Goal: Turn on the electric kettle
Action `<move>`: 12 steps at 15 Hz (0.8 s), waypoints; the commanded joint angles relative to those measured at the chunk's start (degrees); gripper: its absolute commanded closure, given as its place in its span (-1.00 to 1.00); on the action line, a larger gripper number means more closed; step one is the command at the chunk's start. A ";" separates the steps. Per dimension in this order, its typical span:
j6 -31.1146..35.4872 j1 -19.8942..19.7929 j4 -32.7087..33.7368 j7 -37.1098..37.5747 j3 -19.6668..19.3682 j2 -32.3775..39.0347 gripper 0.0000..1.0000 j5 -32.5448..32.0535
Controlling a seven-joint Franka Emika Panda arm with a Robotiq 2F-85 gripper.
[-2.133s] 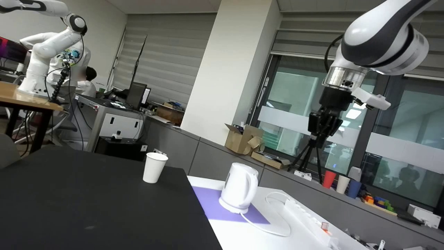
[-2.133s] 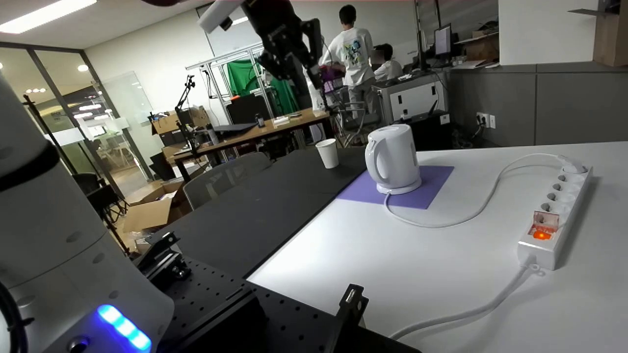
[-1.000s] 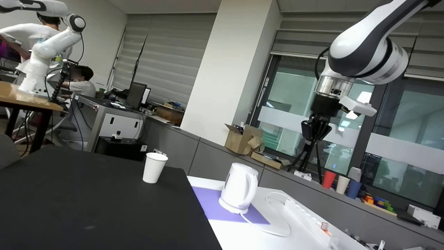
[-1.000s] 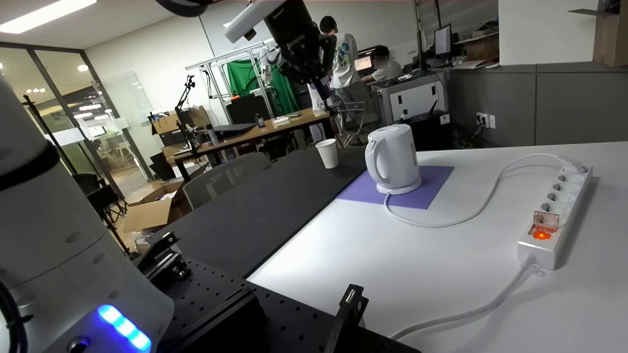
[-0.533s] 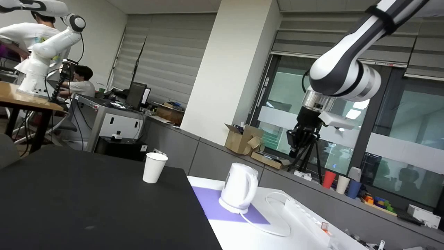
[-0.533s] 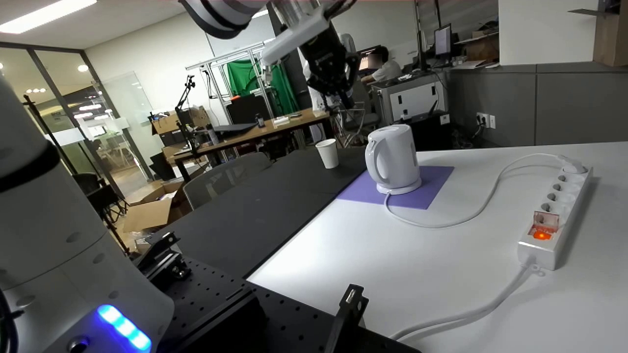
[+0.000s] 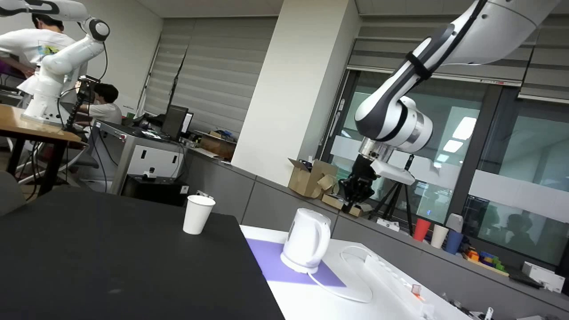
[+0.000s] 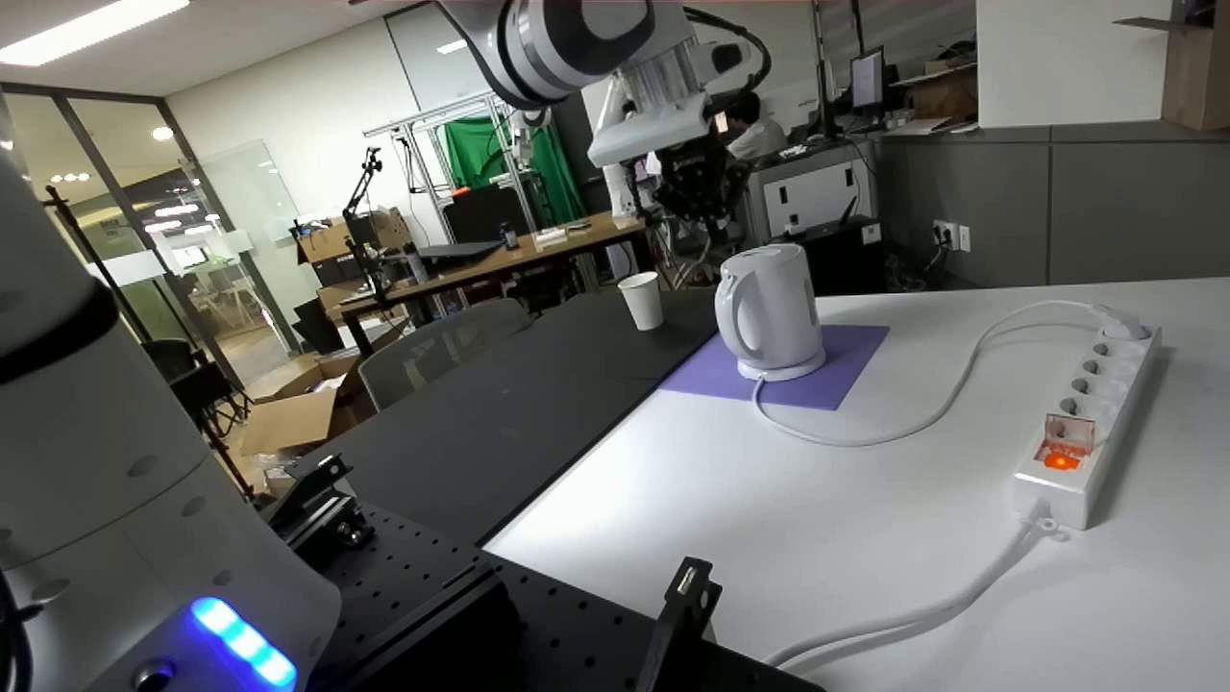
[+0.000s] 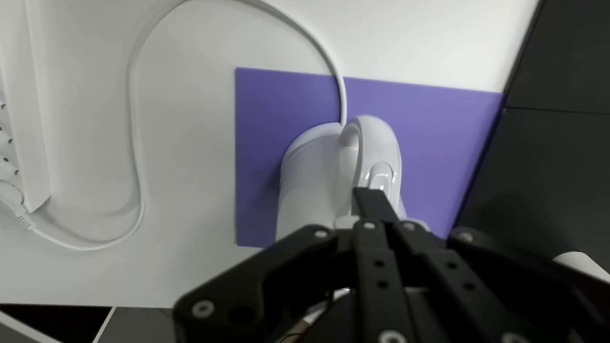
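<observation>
The white electric kettle (image 7: pixel 302 240) stands upright on a purple sheet (image 7: pixel 266 262). It shows in both exterior views, here with its handle toward the camera side (image 8: pixel 783 303). In the wrist view the kettle (image 9: pixel 310 186) is seen from above, with a small raised tab (image 9: pixel 381 174) on its handle. My gripper (image 9: pixel 374 202) is shut, with its fingertips together and nothing between them. In the wrist view the fingertips cover part of the handle and lid. In both exterior views the gripper (image 7: pixel 346 207) is above the kettle and apart from it; here it hangs above the lid's back left (image 8: pixel 716 231).
A white paper cup (image 8: pixel 642 301) stands on the black surface (image 8: pixel 538 404) beside the kettle. A white cable (image 8: pixel 894 437) runs from the kettle's base to a power strip (image 8: pixel 1119 413) with an orange-lit switch (image 8: pixel 1062 461). The white table (image 8: pixel 769 500) borders the black surface.
My arm has swung across and lowered the gripper closer to the kettle, leftward and down in an exterior view. The kettle, cup and power strip have not moved.
</observation>
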 commanded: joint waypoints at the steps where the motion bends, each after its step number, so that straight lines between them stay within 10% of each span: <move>1: -7.36 -3.31 10.12 -2.15 3.28 6.84 1.00 4.50; 12: -29.19 -5.00 27.19 0.20 2.91 17.61 1.00 4.74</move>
